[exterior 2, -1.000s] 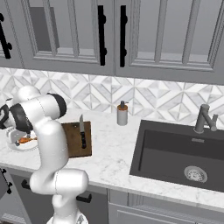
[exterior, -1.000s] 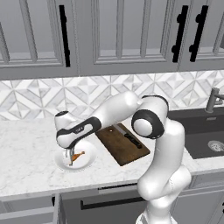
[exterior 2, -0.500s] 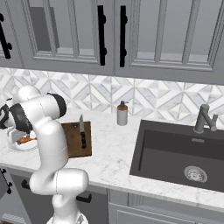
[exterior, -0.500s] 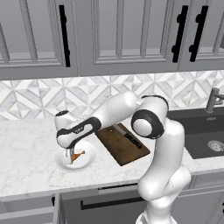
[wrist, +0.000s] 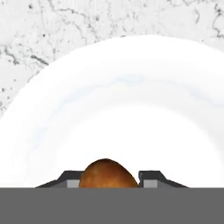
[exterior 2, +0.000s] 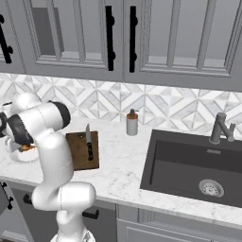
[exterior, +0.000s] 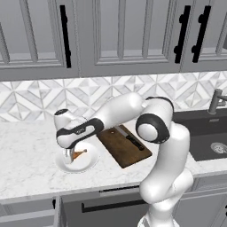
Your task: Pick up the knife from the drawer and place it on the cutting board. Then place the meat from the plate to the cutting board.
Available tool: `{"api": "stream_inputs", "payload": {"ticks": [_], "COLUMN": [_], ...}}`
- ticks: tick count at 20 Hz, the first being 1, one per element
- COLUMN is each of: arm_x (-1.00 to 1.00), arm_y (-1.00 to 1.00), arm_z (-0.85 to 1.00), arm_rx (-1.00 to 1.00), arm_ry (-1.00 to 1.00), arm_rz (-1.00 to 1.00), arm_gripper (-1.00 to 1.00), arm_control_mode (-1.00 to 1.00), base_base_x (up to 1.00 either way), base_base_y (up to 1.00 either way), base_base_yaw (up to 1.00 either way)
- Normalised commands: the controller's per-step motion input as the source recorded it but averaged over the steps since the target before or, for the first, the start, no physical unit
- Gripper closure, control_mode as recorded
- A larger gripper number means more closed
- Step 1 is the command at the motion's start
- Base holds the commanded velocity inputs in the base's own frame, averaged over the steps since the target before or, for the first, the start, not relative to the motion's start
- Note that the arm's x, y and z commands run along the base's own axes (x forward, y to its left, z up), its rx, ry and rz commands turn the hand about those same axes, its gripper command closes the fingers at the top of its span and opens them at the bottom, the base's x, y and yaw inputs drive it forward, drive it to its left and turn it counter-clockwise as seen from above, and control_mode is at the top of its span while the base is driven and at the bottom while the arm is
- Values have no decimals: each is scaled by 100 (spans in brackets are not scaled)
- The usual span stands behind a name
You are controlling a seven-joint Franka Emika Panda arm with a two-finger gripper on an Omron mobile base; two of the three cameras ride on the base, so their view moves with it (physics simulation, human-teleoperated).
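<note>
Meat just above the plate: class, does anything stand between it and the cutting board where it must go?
Nothing visible does. The meat is in the gripper, just above the plate, the cutting board is right beside it, and only the knife lies on the board, toward its far side.

Left base view: taken from behind and to the left of the arm, facing forward and down across the marble counter (exterior: 26, 159) toward the backsplash and upper cabinets; plate (exterior: 91, 160) and cutting board (exterior: 119, 148) at mid-distance. Right base view: taken from behind and to the right, facing forward and down, with the sink (exterior 2: 196, 163) at right. Both share the cutting board (exterior 2: 78, 158), counter and backsplash. Hand view: very close, looking straight down onto the plate (wrist: 131, 109), the meat (wrist: 108, 174) at its lower edge
</note>
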Motion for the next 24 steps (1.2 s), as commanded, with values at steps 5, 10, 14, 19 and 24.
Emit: {"api": "stream_inputs", "payload": {"ticks": [5, 10, 14, 19, 24], "arm_x": [-3, -8, -4, 0, 3], "arm_y": [-27, -62, -75, -92, -96], "arm_z": [70, 11, 2, 2, 0], "arm_rx": [0, 0, 0, 0, 3], "arm_ry": [-13, -6, -5, 0, 0], "arm_rz": [-36, -49, -59, -63, -52], "arm_gripper": [100, 100, 100, 100, 100], "arm_control_mode": [-100, -100, -100, -100, -100], "base_base_x": [0, 0, 0, 0, 0], "base_base_y": [0, 0, 0, 0, 0], "base_base_yaw": [0, 0, 0, 0, 0]}}
